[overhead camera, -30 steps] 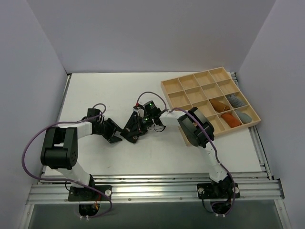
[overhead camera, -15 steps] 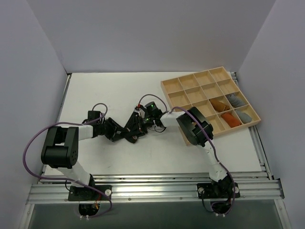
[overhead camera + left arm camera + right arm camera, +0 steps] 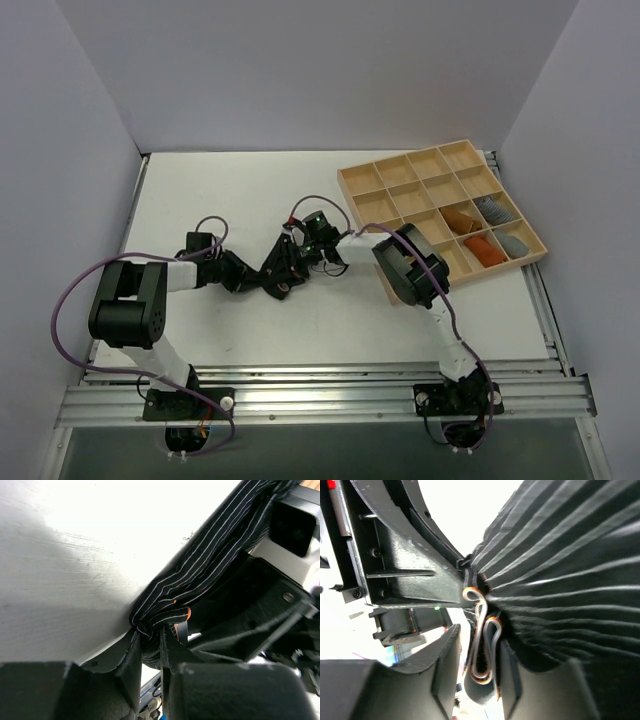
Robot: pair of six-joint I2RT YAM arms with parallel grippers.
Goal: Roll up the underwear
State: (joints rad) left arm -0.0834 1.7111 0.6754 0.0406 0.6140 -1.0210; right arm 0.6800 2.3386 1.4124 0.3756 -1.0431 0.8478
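Note:
The underwear [image 3: 277, 268] is a black garment with thin pale stripes, bunched on the white table between both grippers. My left gripper [image 3: 250, 280] reaches in from the left. In the left wrist view its gripper [image 3: 150, 639] is shut on a gathered end of the underwear [image 3: 210, 555]. My right gripper [image 3: 292, 262] comes in from the right. In the right wrist view this gripper [image 3: 480, 652] is open. The underwear's [image 3: 570, 580] folded, orange-edged waistband hangs between the fingers, against the right finger [image 3: 512, 680] and apart from the left one.
A wooden tray [image 3: 343, 176] of square compartments lies at the back right. It holds orange rolls [image 3: 460, 218] and grey rolls [image 3: 492, 208] in its right-hand cells. White walls close in the table on three sides. The arm bases and a metal rail run along the near edge.
My left gripper has slid right to the underwear and closed on its end. The right gripper's jaws have parted from the waistband. Both arms stay close together.

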